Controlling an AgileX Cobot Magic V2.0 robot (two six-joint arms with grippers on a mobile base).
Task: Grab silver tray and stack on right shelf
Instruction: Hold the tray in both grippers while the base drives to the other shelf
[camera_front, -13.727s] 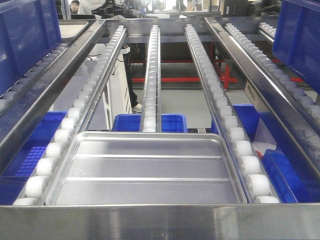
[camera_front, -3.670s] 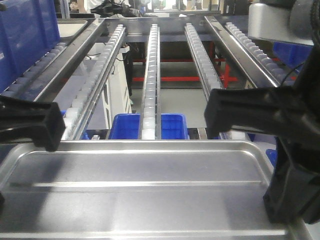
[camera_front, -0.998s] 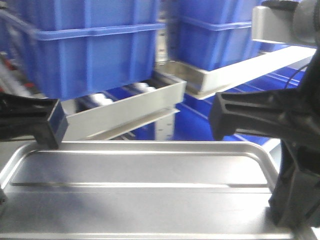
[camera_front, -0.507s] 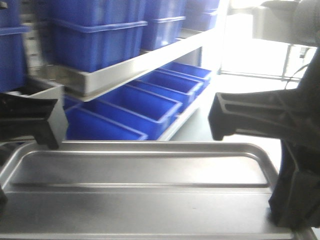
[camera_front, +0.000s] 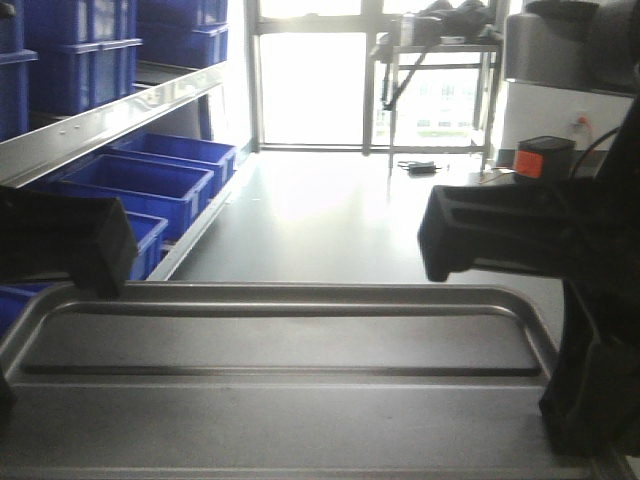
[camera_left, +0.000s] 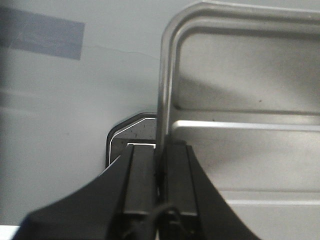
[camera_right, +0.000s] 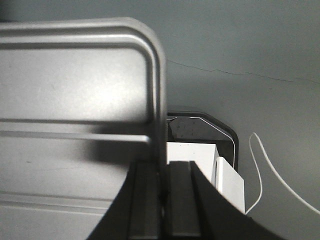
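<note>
The silver tray (camera_front: 280, 390) fills the lower front view, held level in the air between both grippers. My left gripper (camera_left: 159, 170) is shut on the tray's left rim (camera_left: 162, 100); its black body shows in the front view (camera_front: 60, 240). My right gripper (camera_right: 162, 185) is shut on the tray's right rim (camera_right: 159, 90); its black body shows at the right of the front view (camera_front: 540, 260). The tray (camera_right: 70, 125) is empty. The right shelf is not in view.
A rack with blue bins (camera_front: 130, 185) on its low level and more blue bins (camera_front: 70, 55) above stands at the left. Open grey floor (camera_front: 330, 220) runs ahead to bright glass doors (camera_front: 310, 70). A metal table (camera_front: 440, 60) and an orange-fronted box (camera_front: 545, 160) stand at the right.
The whole view has swung rightwards: the rack of blue bins slid to the left edge and the open floor and doors came into view. The tray stays clamped between both grippers.
</note>
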